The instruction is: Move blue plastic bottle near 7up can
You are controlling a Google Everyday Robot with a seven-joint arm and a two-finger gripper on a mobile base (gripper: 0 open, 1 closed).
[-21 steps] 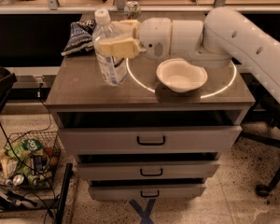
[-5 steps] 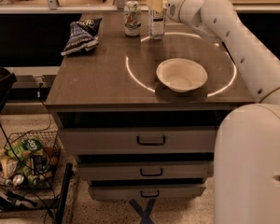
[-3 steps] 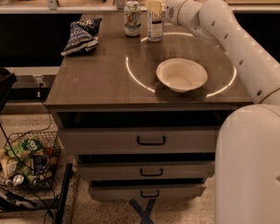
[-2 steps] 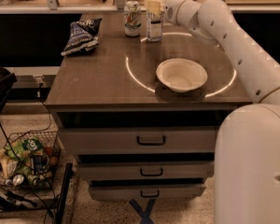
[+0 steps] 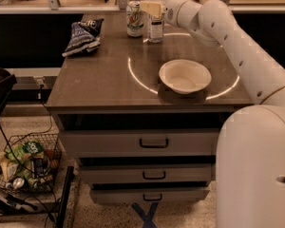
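Note:
The blue plastic bottle (image 5: 156,22) is a clear bottle with a printed label. It stands upright at the far edge of the table, just right of the 7up can (image 5: 134,19), with a small gap between them. My gripper (image 5: 152,8) reaches in from the right and is open around the bottle's upper part. Its pale fingers (image 5: 146,8) show on the side facing the can. The bottle's cap is hard to make out behind the gripper.
A white bowl (image 5: 185,76) sits right of centre on the brown table (image 5: 99,84). A dark blue snack bag (image 5: 81,34) lies at the far left. Drawers are below the tabletop. A wire basket of items (image 5: 23,163) stands on the floor at left.
Seven seconds ago my gripper held the bottle over the table's near left part. It now stands at the far edge beside the can. Over the last second almost nothing has moved.

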